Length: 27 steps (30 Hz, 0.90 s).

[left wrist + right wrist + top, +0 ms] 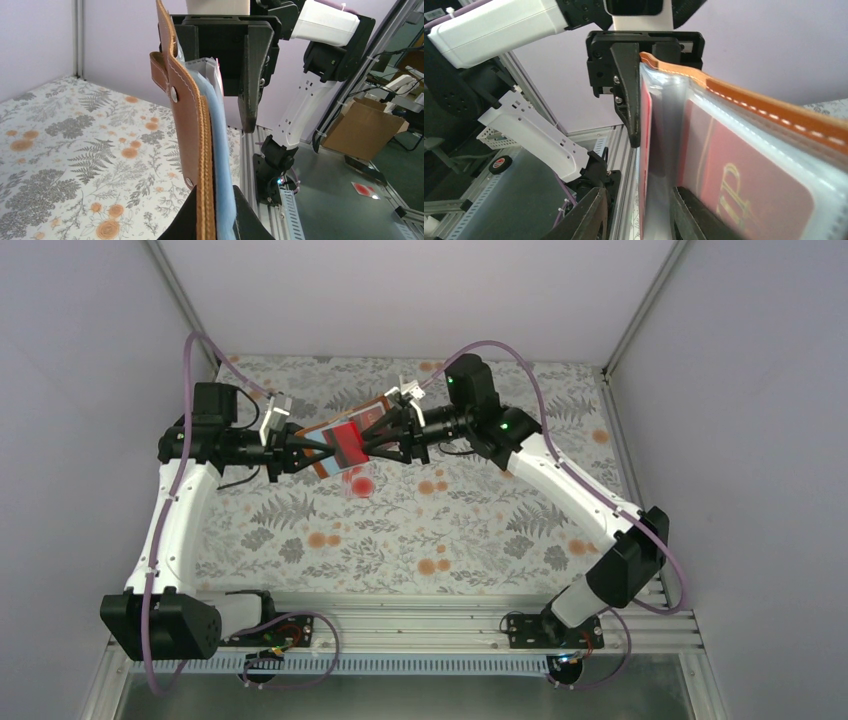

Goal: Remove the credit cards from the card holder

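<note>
The brown leather card holder (338, 440) hangs in the air over the middle of the floral table. My left gripper (318, 448) is shut on its left edge. The left wrist view shows it edge-on, with leather (192, 125) and blue sleeves (220, 160) pinched between the fingers. A solid red credit card (744, 185) with gold marks sits in a clear sleeve. My right gripper (639, 210) is open, its jaws standing either side of another sleeve that holds a red-edged card (644, 150). A pale card with red blotches (358, 483) shows blurred just below the holder. I cannot tell whether it is lying flat or in the air.
The floral cloth (470, 530) covers the table. An aluminium rail (420, 625) runs along the near edge, and lilac walls close in the sides and back. Beyond the rail stands a cardboard box (365, 127), and a small red-spotted piece (364, 189) lies on the grey floor.
</note>
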### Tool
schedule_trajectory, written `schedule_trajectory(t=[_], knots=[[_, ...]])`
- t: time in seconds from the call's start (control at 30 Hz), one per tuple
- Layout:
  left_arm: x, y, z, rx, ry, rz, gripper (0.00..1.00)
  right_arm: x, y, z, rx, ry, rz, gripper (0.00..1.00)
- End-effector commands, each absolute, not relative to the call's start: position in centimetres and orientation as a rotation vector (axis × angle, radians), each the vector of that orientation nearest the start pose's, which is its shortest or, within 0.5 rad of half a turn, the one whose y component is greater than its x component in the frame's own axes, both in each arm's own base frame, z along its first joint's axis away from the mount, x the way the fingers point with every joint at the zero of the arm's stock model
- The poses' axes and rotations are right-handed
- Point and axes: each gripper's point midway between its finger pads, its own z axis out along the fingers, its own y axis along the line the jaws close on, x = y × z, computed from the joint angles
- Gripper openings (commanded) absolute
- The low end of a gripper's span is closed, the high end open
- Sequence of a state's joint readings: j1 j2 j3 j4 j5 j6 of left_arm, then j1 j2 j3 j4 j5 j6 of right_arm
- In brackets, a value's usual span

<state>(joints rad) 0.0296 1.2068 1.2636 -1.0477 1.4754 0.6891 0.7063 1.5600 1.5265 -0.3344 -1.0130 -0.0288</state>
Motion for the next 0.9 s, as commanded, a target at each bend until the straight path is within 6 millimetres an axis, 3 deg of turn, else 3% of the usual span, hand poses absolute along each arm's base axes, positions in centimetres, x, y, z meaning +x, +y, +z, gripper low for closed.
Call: schedule_trajectory(t=[0.0, 0.37, 0.6, 0.87], knots=[[21.6, -16.6, 36.6, 1.056, 1.449, -1.341, 0.02, 20.7, 37.6, 39.6, -1.382, 1.382, 1.417, 0.3], [21.2, -16.7, 36.9, 1.068, 1.422, -1.341, 0.02, 23.2, 38.9, 38.7, -1.291, 1.481, 1.351, 0.13], [20.8, -16.7, 37.1, 1.077, 1.4, -1.338, 0.02, 24.0, 39.5, 37.7, -1.271, 1.532, 1.332, 0.1], [20.7, -16.7, 37.1, 1.085, 1.394, -1.33, 0.02, 21.9, 41.1, 37.4, -1.383, 1.478, 1.408, 0.11]])
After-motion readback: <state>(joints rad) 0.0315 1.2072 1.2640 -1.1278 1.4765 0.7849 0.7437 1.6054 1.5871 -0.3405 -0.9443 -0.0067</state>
